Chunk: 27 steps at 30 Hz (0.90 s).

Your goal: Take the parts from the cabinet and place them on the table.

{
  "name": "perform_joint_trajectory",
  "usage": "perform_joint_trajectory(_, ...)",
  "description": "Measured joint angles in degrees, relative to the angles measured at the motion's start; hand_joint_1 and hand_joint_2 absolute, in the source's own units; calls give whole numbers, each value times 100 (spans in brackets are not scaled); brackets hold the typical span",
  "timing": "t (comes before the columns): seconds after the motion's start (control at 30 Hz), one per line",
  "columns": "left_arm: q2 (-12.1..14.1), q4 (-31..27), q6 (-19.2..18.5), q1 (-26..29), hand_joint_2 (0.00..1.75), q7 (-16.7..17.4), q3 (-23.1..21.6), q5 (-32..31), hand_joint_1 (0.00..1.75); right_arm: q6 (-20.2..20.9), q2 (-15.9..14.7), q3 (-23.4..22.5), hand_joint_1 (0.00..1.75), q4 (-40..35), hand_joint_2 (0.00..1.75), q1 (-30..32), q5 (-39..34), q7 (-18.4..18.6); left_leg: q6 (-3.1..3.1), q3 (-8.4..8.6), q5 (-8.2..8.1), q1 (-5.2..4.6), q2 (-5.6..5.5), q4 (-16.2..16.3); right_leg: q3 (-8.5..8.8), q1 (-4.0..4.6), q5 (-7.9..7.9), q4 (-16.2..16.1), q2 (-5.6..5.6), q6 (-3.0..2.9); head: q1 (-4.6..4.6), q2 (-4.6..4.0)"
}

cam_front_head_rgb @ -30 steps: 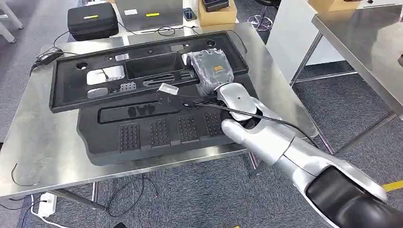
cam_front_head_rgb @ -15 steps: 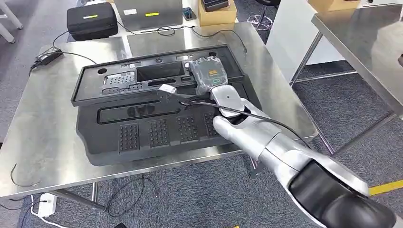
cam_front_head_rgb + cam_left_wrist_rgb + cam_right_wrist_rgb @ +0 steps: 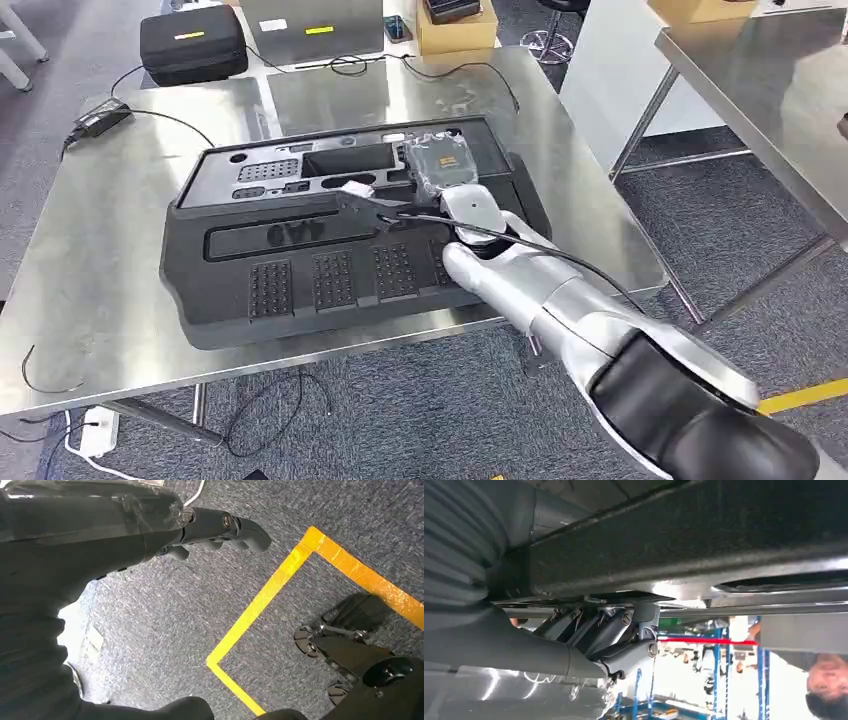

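On the steel table point(image 3: 90, 300) a long black moulded plastic panel with ribbed pads point(image 3: 330, 275) lies flat, and a second black plastic panel with cut-outs point(image 3: 330, 165) is held above its far half, tilted, its right end gripped by the right hand point(image 3: 447, 165). In the right wrist view the dark fingers point(image 3: 596, 632) are seen curled under the panel's edge, closed on it. The placing step is judged to be in hand: the upper panel is low over the table but seems not fully set down, though contact at its far edge cannot be made out. What is called for next is a gentle lowering, then a release. The left hand point(image 3: 220, 527) hangs over grey carpet with yellow tape point(image 3: 280, 580), its fingers curled in on nothing.
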Motion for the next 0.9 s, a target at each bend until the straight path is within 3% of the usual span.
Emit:
perform_joint_trajectory(0.53, -7, -9, -122, -92, 175, 0, 0, 18, 0, 20, 435, 0, 175, 468, 175, 90, -127, -245, 0, 0, 0, 2, 3, -2, 0, 2, 0, 0, 3, 0, -2, -2)
perform_joint_trajectory(0.57, -7, -9, -129, -92, 175, 0, 0, 22, 0, 20, 454, 0, 0, 487, 0, 118, -127, -269, 0, 0, 0, 2, 3, -2, 0, 2, 0, 0, 4, 0, -2, 0)
perform_joint_trajectory(0.9, -7, -9, -50, -90, 175, 7, 0, 59, 0, -11, 623, 2, 0, 664, 0, 250, -212, -293, 0, 2, 0, 2, 4, -3, 0, 2, 0, 0, 5, 0, -7, -2)
